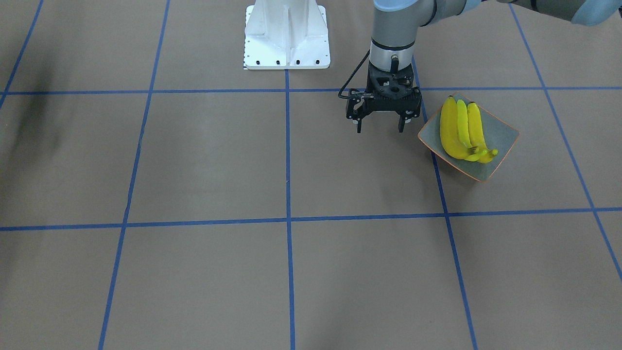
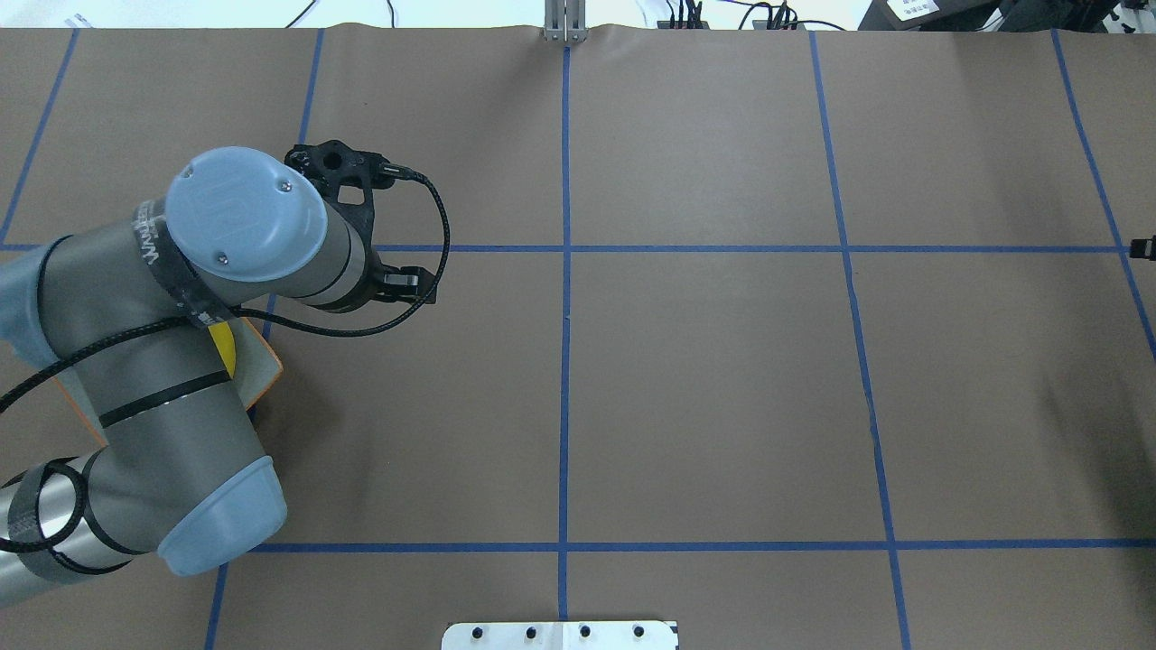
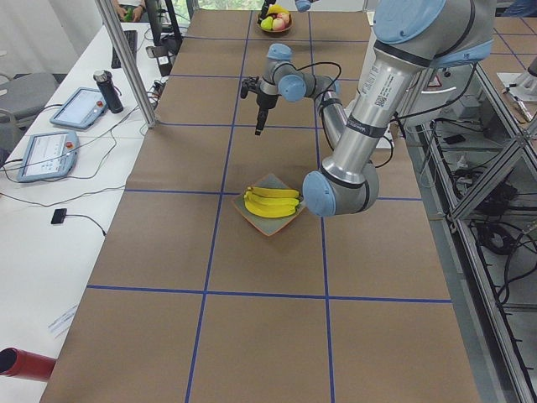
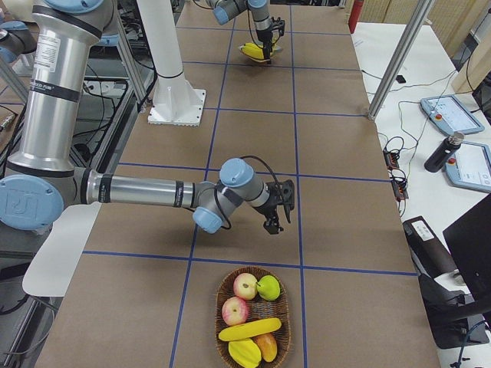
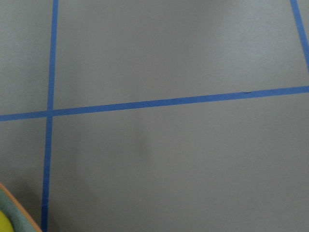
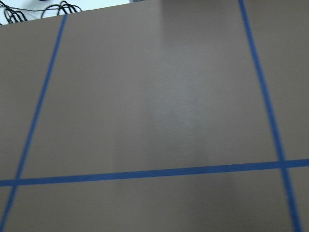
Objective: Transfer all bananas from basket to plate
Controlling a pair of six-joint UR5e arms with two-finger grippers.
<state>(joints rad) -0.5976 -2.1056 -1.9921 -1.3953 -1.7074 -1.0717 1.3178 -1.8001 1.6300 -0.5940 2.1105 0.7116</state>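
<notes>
Three yellow bananas (image 1: 461, 131) lie side by side on the grey-green plate (image 1: 503, 133) with the orange rim. My left gripper (image 1: 380, 127) hangs open and empty well above the table, beside the plate on the robot's right of it. From overhead the left arm hides most of the plate (image 2: 264, 372). One more banana (image 4: 249, 330) lies in the wicker basket (image 4: 217, 307) at the table's other end. My right gripper (image 4: 276, 217) hovers a little beyond that basket; it is open. The left wrist view catches only a plate corner (image 5: 17, 212).
Apples (image 4: 245, 286) and other fruit share the basket with the banana. The white robot base (image 1: 286, 36) stands at the table's robot-side edge. Tablets (image 4: 445, 115) and a metal post (image 4: 399, 61) line the operators' side. Blue tape lines grid the brown tabletop.
</notes>
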